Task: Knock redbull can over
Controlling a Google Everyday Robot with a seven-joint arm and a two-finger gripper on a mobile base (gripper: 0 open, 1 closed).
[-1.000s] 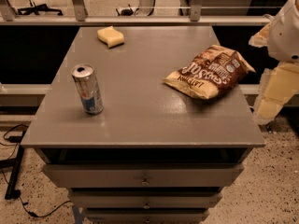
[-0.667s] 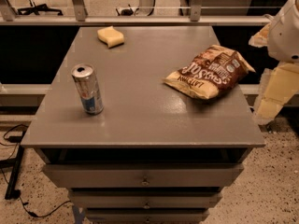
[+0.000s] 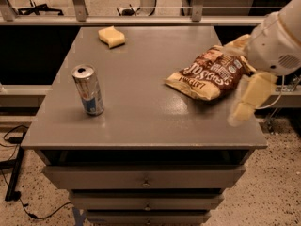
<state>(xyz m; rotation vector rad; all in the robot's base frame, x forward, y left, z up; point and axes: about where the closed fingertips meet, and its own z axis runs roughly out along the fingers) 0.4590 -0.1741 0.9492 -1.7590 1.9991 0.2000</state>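
Over the right edge of the table (image 3: 141, 126), well above its top: the gripper (image 3: 233, 81). Spread wide, with one cream finger (image 3: 247, 98) slanting down and left across the table's right front corner and the other finger (image 3: 236, 44) poking out above the far right end of the chip bag (image 3: 202, 76). Pinches nothing. Frames the bag's right end from this angle; cannot tell whether either finger touches it. Behind the fingers, a rounded white arm housing (image 3: 277, 41), running out of view at the upper right.

On the right half of the table, the chip bag: brown and tan, crinkled, lying flat, slanting from front left to back right.

Across the table, well apart from the gripper, the redbull can (image 3: 88, 89). Stands upright on the left half, nearer the front edge than the back. Silver with blue panels, pull-tab top facing up. Touches nothing but the tabletop.

Near the back left, a yellow sponge (image 3: 112, 36), well apart from both can and bag.

Under the grey top, a stack of drawers (image 3: 143, 178) with small knobs. Beyond the table, a metal rail (image 3: 141, 19). Below, speckled floor (image 3: 277, 192) and a dark cable (image 3: 19, 131) at the left.
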